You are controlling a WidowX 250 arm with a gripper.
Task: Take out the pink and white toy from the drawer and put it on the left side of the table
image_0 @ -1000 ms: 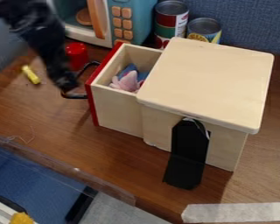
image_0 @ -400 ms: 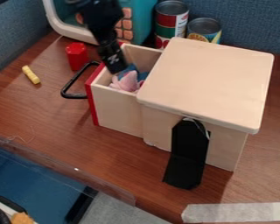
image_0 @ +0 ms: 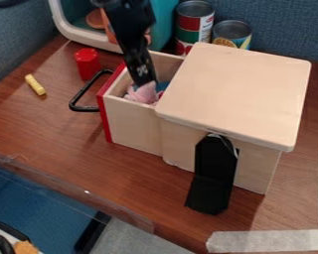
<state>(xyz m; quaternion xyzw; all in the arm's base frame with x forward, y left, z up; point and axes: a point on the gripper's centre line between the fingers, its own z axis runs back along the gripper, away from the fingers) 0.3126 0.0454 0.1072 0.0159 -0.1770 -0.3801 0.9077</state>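
Pink-and-white toy (image_0: 144, 93) — inside the open drawer (image_0: 131, 115), beside blue cloth (image_0: 163, 86).Pink toy (image_0: 144, 93) — in the open drawer (image_0: 131, 115), beside something blue (image_0: 163, 86).

The arm (image_0: 128, 22) is black, with faint greyish highlights on its surface. Its upper section looks broad and blocky, with rounded corners. Below that, the body narrows into a long, slim hand (image_0: 145, 83), also black. Near the lower end sits a small patch (image_0: 142, 71) of pale, broken marks, too small to make out.
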